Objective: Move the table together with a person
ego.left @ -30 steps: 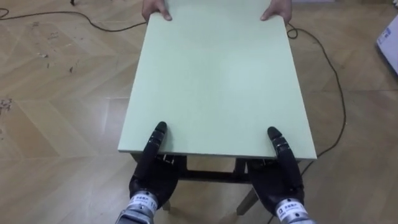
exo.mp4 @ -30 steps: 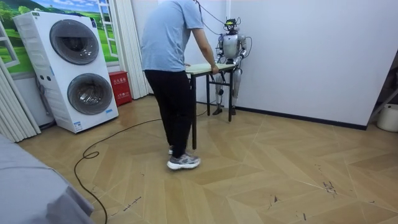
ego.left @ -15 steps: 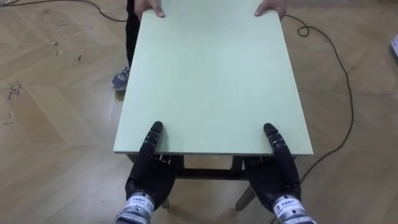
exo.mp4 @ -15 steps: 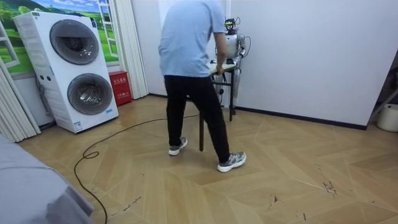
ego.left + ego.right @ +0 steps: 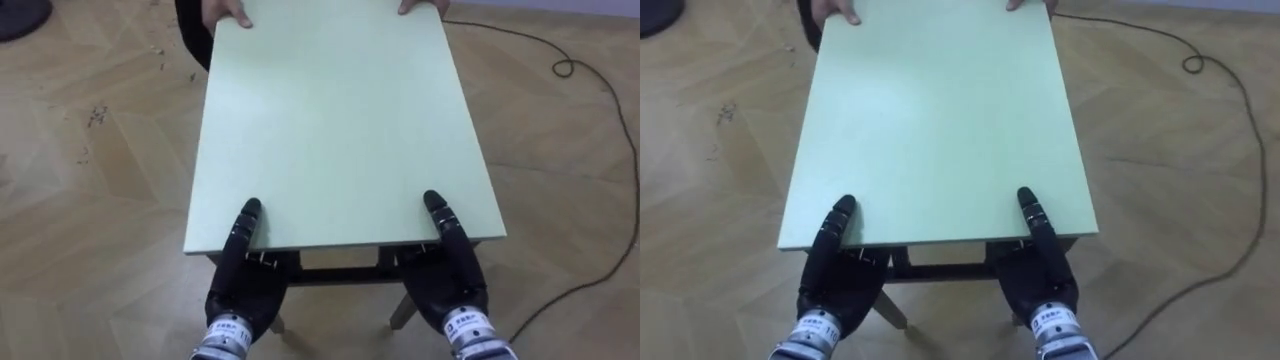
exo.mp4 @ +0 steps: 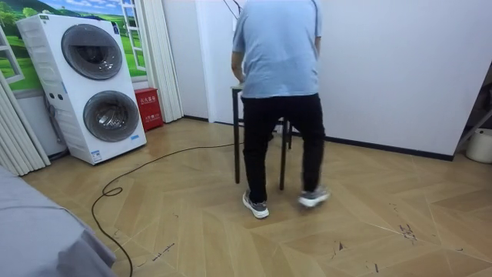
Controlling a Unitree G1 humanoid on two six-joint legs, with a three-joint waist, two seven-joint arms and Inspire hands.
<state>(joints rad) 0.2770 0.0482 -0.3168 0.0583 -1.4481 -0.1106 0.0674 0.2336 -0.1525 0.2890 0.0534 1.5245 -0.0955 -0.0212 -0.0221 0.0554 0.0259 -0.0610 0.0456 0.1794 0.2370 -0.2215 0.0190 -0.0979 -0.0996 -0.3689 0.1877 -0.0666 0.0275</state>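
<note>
- Left eye view: the table lies straight ahead, its long axis running from the robot to the person, who holds the far short edge.
- The left hand and the right hand each clamp the near short edge, thumb on top.
- Both hands sit equally near, so the carry likely runs along that axis.

Head cams down on table; room cam afar.
</note>
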